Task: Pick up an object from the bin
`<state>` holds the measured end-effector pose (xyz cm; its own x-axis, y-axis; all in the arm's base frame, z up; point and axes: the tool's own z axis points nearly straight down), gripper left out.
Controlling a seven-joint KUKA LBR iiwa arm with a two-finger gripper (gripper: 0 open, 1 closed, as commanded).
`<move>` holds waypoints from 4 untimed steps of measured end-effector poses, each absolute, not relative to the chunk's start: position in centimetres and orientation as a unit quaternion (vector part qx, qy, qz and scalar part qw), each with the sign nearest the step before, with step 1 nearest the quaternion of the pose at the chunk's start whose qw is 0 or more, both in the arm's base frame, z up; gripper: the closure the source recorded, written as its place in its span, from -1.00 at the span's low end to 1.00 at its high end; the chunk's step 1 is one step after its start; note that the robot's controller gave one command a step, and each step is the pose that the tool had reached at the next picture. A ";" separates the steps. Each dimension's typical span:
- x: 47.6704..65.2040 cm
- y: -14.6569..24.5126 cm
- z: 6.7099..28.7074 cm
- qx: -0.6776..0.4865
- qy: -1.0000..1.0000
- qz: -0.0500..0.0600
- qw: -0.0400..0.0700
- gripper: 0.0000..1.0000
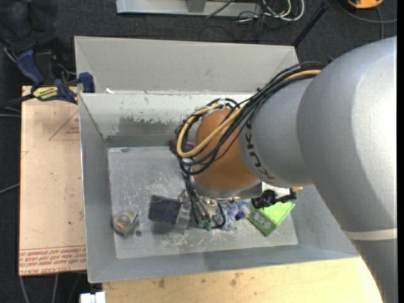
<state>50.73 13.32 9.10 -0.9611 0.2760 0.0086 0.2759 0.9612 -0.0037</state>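
Observation:
My gripper [197, 212] hangs low over the near middle of the bin floor, under the arm's orange cover. Just to its left, touching or nearly touching it, lies a dark grey block [161, 211]. On the gripper's right sits a crumpled blue and white wrapper [235, 212], partly hidden by the arm. Further right lies a green flat piece with a black part on it [273, 216]. I see nothing held by the gripper.
A small round yellowish roll [125, 221] lies near the bin's front left corner. The arm and its cables cover the right and middle of the bin. The far left of the floor is bare, scuffed metal.

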 end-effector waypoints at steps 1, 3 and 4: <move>51.0 13.4 11.0 -0.139 -0.990 -0.001 0.000 1.00; 50.9 13.4 13.2 -0.139 -0.990 -0.001 0.000 1.00; 50.8 13.4 14.4 -0.138 -0.990 0.001 0.002 1.00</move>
